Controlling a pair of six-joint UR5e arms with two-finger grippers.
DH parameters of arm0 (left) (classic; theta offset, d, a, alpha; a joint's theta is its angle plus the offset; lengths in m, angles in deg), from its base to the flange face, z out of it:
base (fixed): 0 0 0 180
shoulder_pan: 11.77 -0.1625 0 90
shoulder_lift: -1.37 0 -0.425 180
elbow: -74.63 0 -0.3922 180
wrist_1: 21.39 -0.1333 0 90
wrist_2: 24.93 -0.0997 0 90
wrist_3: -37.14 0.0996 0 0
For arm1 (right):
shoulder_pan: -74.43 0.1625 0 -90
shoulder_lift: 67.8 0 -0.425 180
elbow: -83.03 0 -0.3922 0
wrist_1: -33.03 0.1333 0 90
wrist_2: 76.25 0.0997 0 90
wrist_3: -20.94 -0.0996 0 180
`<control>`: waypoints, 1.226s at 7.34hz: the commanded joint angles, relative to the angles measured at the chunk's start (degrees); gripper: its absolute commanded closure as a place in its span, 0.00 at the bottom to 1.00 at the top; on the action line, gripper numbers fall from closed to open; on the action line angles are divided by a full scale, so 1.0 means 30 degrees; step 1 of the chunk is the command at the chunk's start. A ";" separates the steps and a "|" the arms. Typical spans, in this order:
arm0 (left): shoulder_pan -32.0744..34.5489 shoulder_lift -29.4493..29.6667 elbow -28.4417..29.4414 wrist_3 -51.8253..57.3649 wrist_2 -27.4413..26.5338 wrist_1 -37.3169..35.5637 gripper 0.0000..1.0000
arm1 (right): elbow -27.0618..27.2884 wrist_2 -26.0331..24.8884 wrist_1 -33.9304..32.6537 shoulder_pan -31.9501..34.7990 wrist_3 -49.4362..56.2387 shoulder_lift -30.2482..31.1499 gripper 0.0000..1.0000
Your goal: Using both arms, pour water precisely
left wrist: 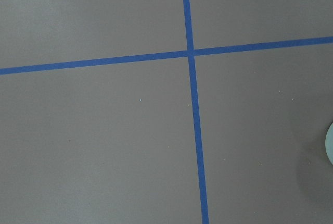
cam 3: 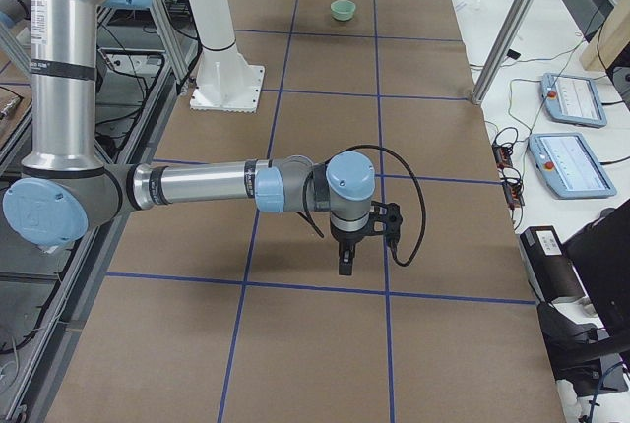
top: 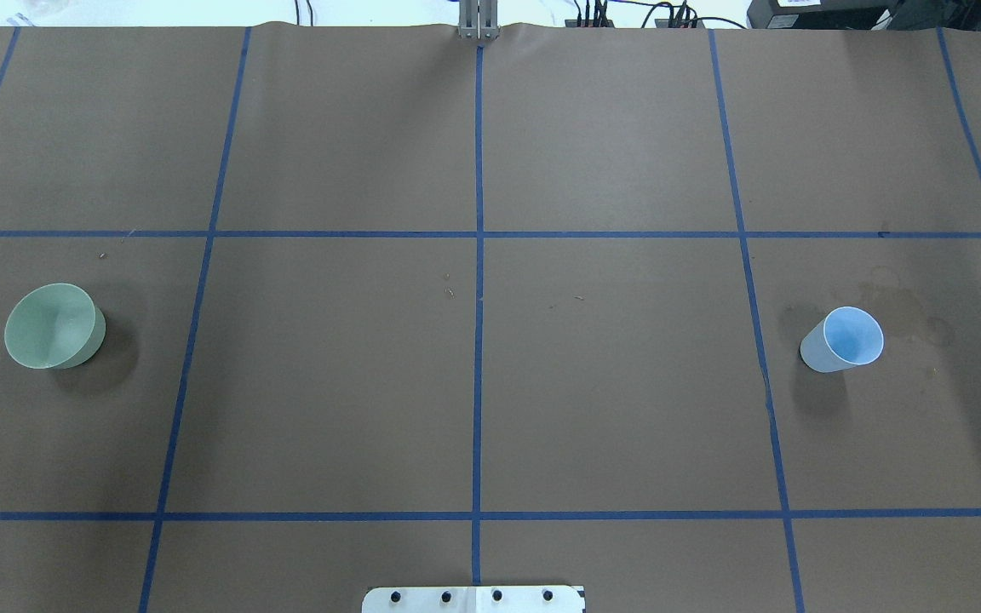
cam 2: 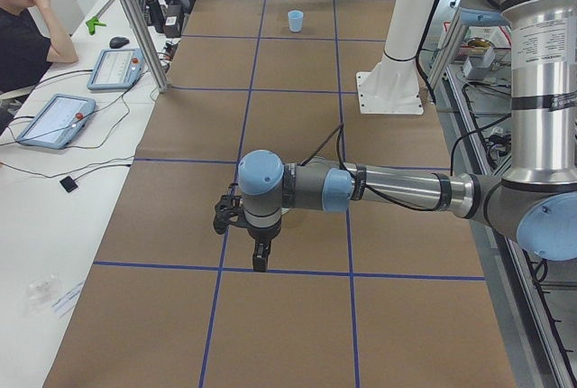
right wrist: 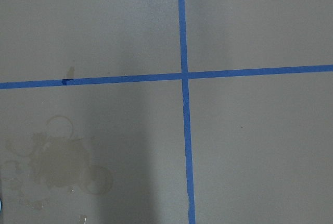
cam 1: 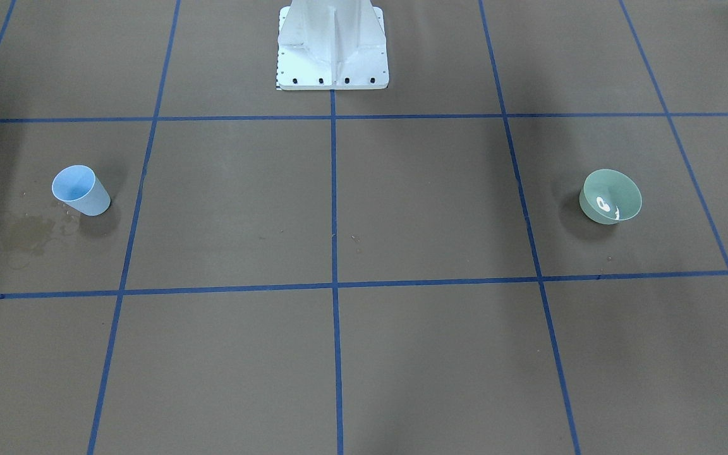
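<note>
The left arm point(cam 2: 406, 189) reaches over the table's point(top: 337, 383) left end. Its forearm lies level, with its long axis running from the robot's edge out toward the operators' edge. The left gripper point(cam 2: 260, 260) hangs from the wrist and points straight down, above a blue tape line point(cam 2: 297, 274). It shows only in the side view, so I cannot tell whether its jaws are apart or together.

Just inward of it stands the green bowl point(top: 54, 326), near the left end and about midway between the robot's edge and the far edge. It sits upright with its mouth up. Small white glints low inside it are the only sign of water point(cam 1: 603, 203).

The white pedestal point(cam 1: 332, 44) is bolted at the middle of the robot's edge.

The blue cup point(top: 842, 339) stands near the right end, upright, its long axis vertical and its mouth up. I cannot tell whether it holds anything. A brownish ringed stain point(top: 903, 306) marks the paper just beside it, toward the far right corner.

Over the right end, the right arm point(cam 3: 197, 185) mirrors the other. Its forearm is level and lies across the table, and the right gripper point(cam 3: 345, 264) points straight down. Here too the jaws cannot be judged.
</note>
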 commanded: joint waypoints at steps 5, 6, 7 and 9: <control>0.0000 -0.0019 0.0303 0.0059 0.0029 -0.0067 0.00 | -0.0020 -0.0012 0.0038 -0.0001 0.0000 -0.0056 0.01; 0.0000 0.0011 0.0303 0.0059 0.0029 -0.0067 0.00 | 0.0009 -0.0012 0.0038 -0.0001 0.0000 -0.0085 0.01; 0.0000 0.0040 0.0303 0.0059 0.0029 -0.0067 0.00 | 0.0067 0.0017 0.0038 -0.0001 -0.0029 -0.0172 0.01; 0.0000 0.0158 0.0332 0.0059 0.0029 -0.0038 0.00 | 0.0067 0.0018 0.0038 -0.0001 0.0000 -0.0202 0.01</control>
